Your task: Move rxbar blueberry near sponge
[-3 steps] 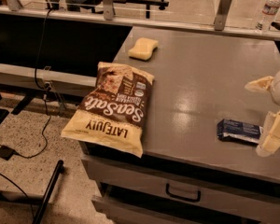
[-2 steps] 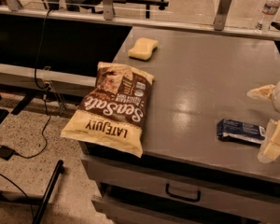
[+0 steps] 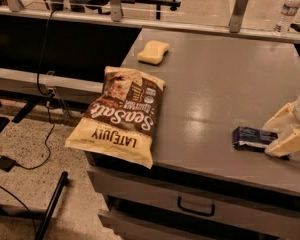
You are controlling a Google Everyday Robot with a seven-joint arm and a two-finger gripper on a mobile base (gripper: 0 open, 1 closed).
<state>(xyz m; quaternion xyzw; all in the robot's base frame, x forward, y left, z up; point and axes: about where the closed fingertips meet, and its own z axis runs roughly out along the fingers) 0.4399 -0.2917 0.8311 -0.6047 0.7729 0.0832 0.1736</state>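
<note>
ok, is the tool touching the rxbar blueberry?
Cannot tell. In the camera view the tool sits at the picture's right edge, its lower finger overlapping one end of the rxbar blueberry; neither contact nor a gap shows plainly.

Soft overhead light falls evenly and leaves pale glare patches near the middle of the grey counter [image 3: 230, 74]. The hand [image 3: 268, 140], at the right edge, shows cream-bright. Deep shadow lies under the counter's front lip.
</note>
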